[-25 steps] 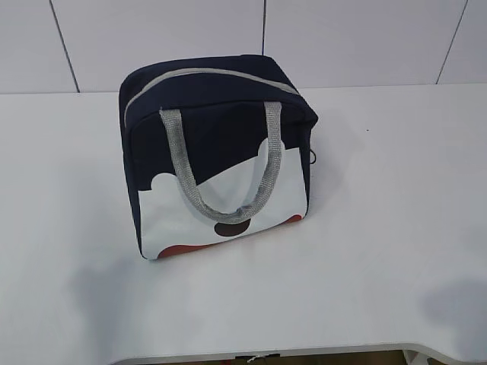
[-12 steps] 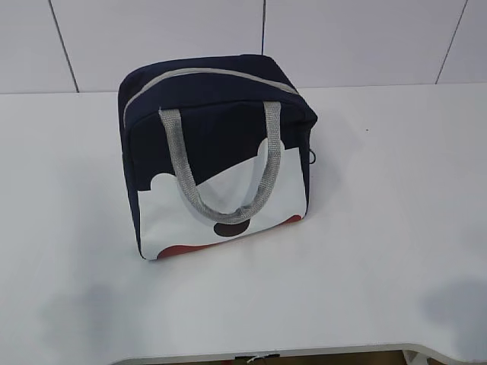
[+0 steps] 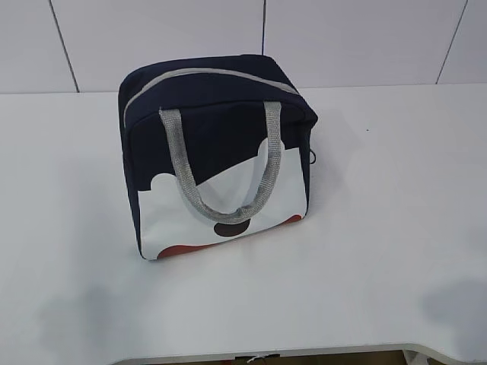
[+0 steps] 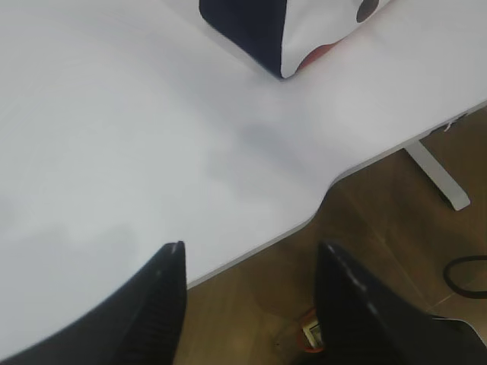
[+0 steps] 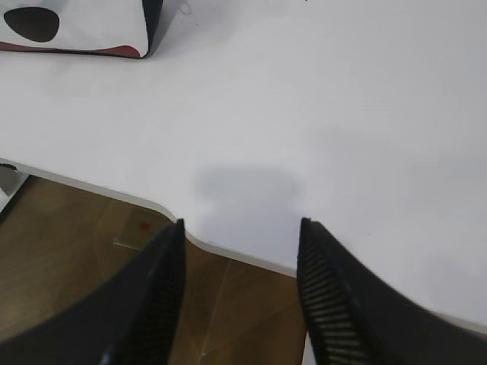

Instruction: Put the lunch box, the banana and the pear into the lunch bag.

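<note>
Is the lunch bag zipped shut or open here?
Shut, it seems: the lunch bag stands upright and the grey zipper runs unbroken across its top, with no gap showing.

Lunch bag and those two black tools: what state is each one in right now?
Lunch bag: upright on the table, zipped shut, grey handles hanging down its printed side.
Left tool: open, empty, above the table's front edge.
Right tool: open, empty, above the table's front edge.
</note>
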